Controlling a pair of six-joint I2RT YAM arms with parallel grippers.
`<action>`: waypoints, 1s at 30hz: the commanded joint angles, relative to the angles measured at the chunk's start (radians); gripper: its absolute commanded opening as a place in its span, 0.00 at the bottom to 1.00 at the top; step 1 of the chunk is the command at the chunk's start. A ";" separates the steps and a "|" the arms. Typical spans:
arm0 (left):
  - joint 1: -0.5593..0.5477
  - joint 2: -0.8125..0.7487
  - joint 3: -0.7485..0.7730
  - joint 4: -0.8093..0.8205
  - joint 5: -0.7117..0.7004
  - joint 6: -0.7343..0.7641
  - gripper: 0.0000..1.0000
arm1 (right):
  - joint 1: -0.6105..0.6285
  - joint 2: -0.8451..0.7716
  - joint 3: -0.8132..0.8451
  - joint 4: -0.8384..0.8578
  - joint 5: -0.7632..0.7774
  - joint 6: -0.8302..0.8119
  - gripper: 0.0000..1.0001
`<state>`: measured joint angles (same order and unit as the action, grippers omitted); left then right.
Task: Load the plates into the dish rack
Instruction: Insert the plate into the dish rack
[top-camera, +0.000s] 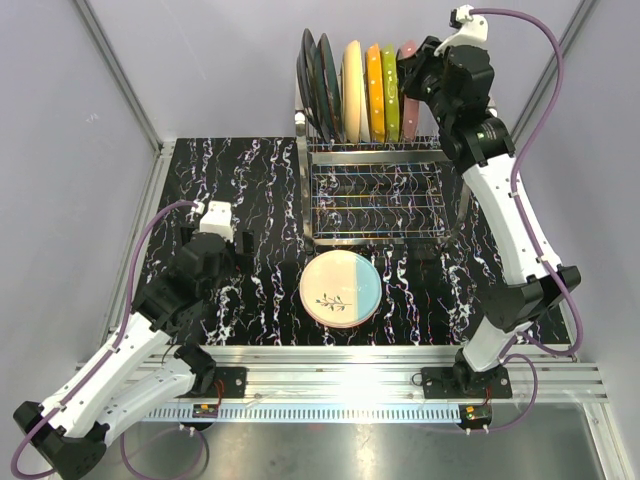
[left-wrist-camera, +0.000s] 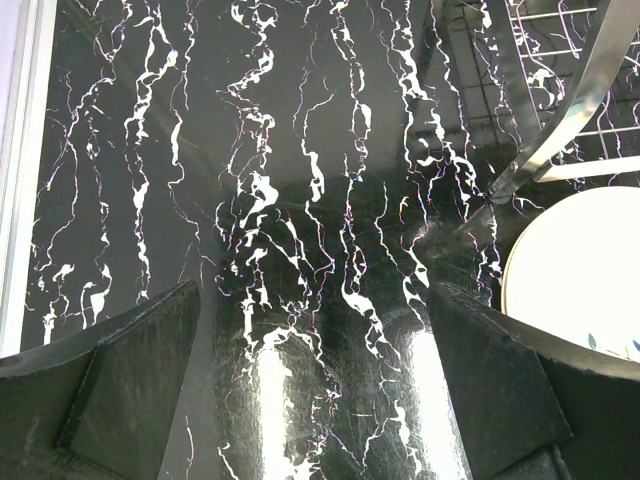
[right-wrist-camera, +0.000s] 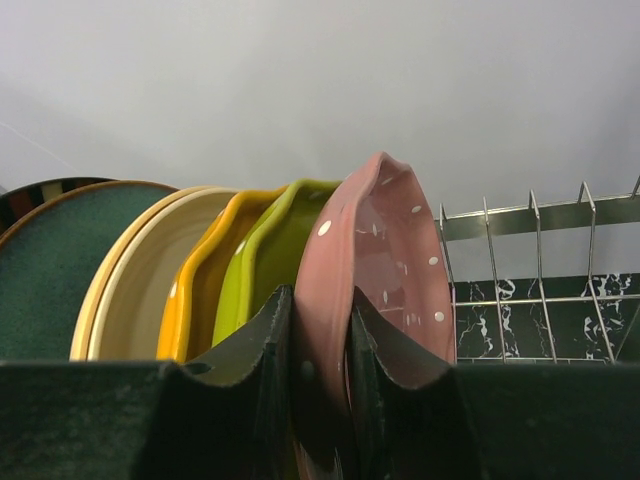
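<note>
Several plates stand on edge in the back of the chrome dish rack (top-camera: 375, 200): two dark ones (top-camera: 318, 85), a cream one (top-camera: 352, 90), an orange one (top-camera: 374, 92), a green one (top-camera: 390, 92) and a pink dotted one (top-camera: 410, 90). My right gripper (right-wrist-camera: 320, 320) is shut on the rim of the pink plate (right-wrist-camera: 385, 240), one finger on each face, next to the green plate (right-wrist-camera: 265, 250). A pale blue-and-cream plate with a sprig (top-camera: 341, 288) lies flat on the table in front of the rack. My left gripper (left-wrist-camera: 315, 330) hangs open over bare table, left of that plate (left-wrist-camera: 580, 260).
The rack's free upright tines (right-wrist-camera: 535, 215) stand to the right of the pink plate. Its flat metal end frame (left-wrist-camera: 570, 110) shows at the upper right of the left wrist view. The black marbled table (top-camera: 240, 190) has a metal rail along its left edge (top-camera: 150, 220).
</note>
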<state>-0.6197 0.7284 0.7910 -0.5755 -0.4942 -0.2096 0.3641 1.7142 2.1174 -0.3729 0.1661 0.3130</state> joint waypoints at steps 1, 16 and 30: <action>0.006 -0.001 0.011 0.039 -0.017 0.001 0.99 | 0.012 -0.077 -0.014 0.109 -0.036 0.035 0.00; 0.006 -0.001 0.014 0.032 -0.018 -0.001 0.99 | 0.012 -0.071 -0.019 0.091 -0.085 0.054 0.40; 0.006 -0.007 0.017 0.028 -0.018 -0.007 0.99 | 0.012 -0.106 0.061 0.009 -0.117 0.003 0.55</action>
<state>-0.6174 0.7284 0.7910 -0.5816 -0.4942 -0.2100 0.3607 1.6840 2.1021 -0.3805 0.1291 0.3382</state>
